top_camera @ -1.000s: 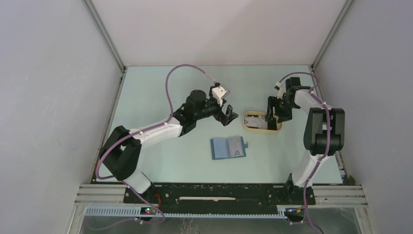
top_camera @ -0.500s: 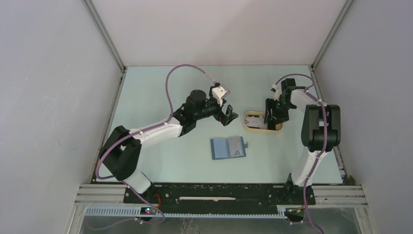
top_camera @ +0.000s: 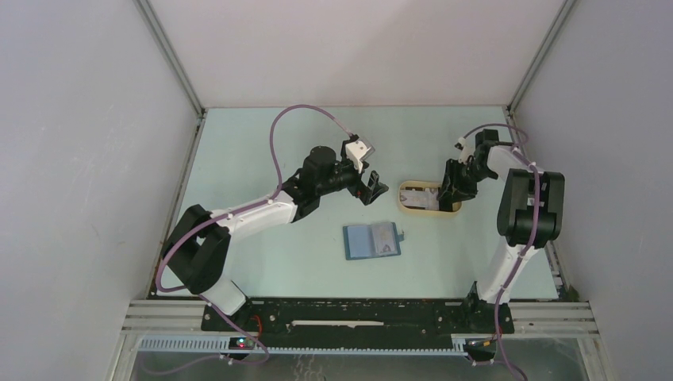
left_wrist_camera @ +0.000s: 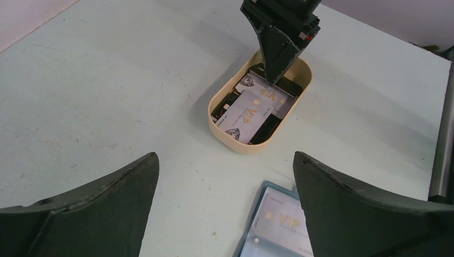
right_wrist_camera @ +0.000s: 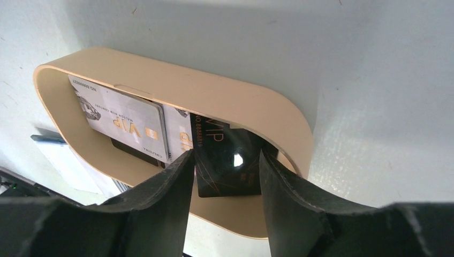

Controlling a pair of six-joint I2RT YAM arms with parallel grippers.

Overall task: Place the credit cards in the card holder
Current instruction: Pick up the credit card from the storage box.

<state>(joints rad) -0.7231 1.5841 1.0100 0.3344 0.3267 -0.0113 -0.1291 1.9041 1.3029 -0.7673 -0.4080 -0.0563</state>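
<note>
Tilting down into tray (right_wrist_camera: 241, 101), right gripper (right_wrist_camera: 225, 158)

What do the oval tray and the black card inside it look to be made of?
Tray: likely matte plastic, judging by the even beige colour and smooth moulded rim. Black card: probably glossy plastic, since a bright glare spot shows on its face.

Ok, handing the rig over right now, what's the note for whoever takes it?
Left gripper: open, empty, above the table, left of the beige tray.
Right gripper: down in the tray, straddling a black card; grip not confirmed.
Card holder: open on the table.
Done: one light card in it.
Left: the black card and the other cards in the tray.
</note>
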